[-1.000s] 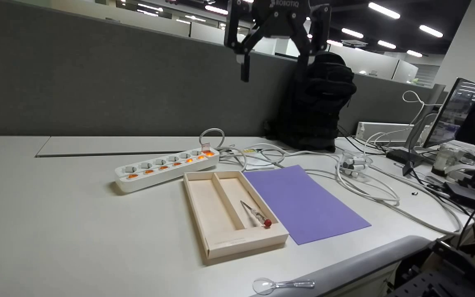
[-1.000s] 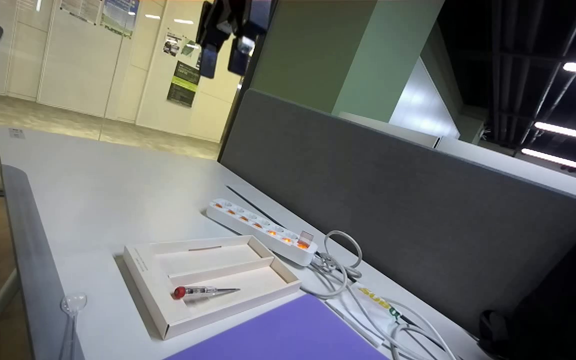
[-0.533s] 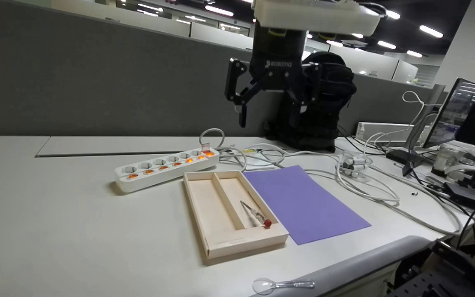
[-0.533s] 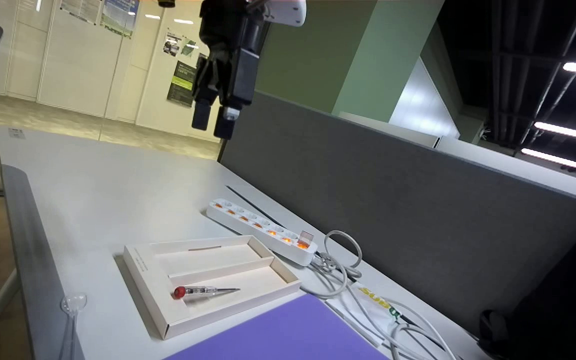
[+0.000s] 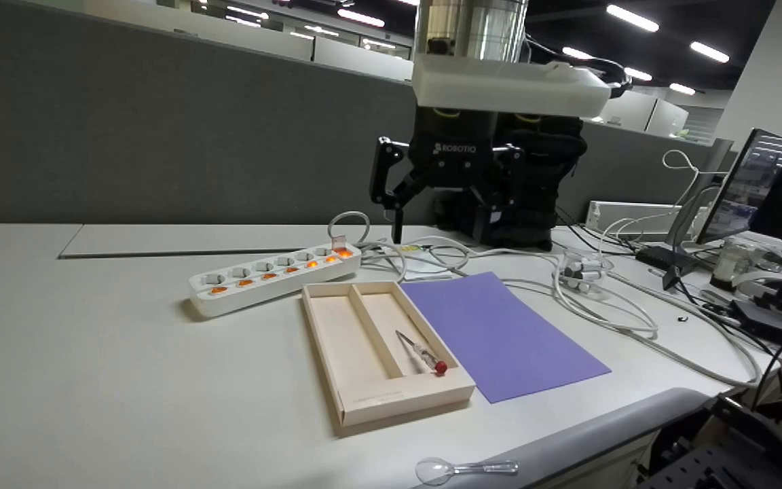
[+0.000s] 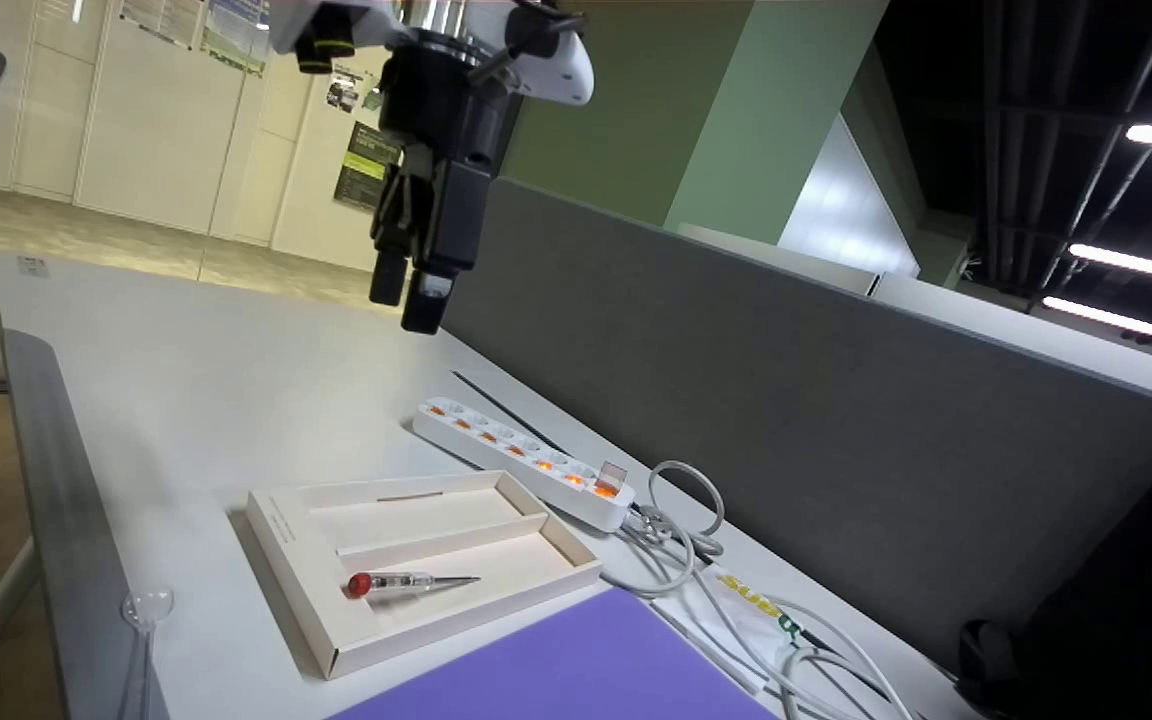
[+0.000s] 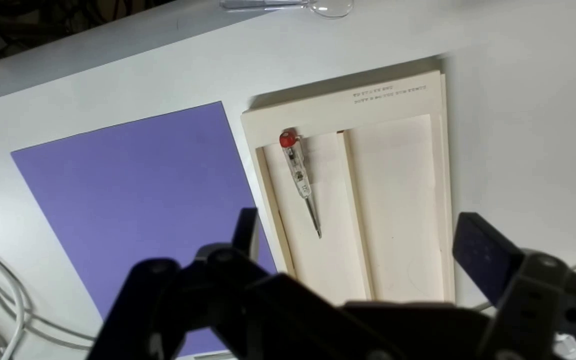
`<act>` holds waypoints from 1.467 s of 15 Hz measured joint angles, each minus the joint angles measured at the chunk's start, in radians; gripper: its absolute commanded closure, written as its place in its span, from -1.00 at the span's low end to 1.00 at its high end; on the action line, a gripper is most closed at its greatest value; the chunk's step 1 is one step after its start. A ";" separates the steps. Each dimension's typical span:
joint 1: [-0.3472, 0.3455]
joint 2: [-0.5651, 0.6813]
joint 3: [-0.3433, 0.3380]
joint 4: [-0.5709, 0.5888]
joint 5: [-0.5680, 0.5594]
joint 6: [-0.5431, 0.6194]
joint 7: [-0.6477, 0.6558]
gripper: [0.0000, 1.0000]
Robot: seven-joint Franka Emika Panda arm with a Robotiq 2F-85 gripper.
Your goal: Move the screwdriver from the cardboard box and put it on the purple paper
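The screwdriver has a clear handle, a red cap and a thin shaft. It lies in the box compartment nearer the paper, in both exterior views [image 5: 423,355] [image 6: 404,582] and the wrist view [image 7: 298,175]. Its cap is at the compartment's end with the broad rim. The shallow tan cardboard box [image 5: 408,402] [image 6: 466,626] [image 7: 328,116] has a lengthwise divider. The purple paper [image 5: 506,339] [image 6: 576,665] [image 7: 143,190] lies flat beside it. My gripper [image 5: 438,234] [image 6: 405,302] [image 7: 358,220] is open and empty, high above the table; its fingers point down.
A white power strip [image 5: 275,280] [image 6: 526,462] stands behind the box, with loose cables [image 5: 445,255] behind the paper. A clear plastic spoon [image 5: 467,468] [image 6: 141,640] lies near the table's front edge. A grey partition [image 5: 194,136] and a black backpack [image 5: 533,210] stand at the back.
My gripper has come down a long way towards the table and stays open. The screwdriver, box and paper have not moved.
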 measured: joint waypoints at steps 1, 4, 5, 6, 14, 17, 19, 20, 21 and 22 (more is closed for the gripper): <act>0.000 0.000 0.000 0.000 0.000 0.000 0.001 -1.00; 0.010 0.016 -0.027 -0.003 0.019 0.009 -0.045 -1.00; 0.014 0.030 -0.048 -0.007 0.037 0.026 -0.084 -1.00; 0.016 0.047 -0.070 -0.012 0.055 0.048 -0.126 -1.00; 0.014 0.208 -0.170 -0.023 0.088 0.130 -0.278 -1.00; 0.021 0.259 -0.169 -0.023 0.076 0.152 -0.277 -1.00; 0.028 0.291 -0.169 -0.023 0.065 0.164 -0.276 -1.00; 0.031 0.305 -0.169 -0.023 0.061 0.170 -0.274 -1.00; 0.034 0.319 -0.169 -0.023 0.055 0.176 -0.272 -1.00; 0.035 0.332 -0.170 -0.022 0.046 0.182 -0.268 -1.00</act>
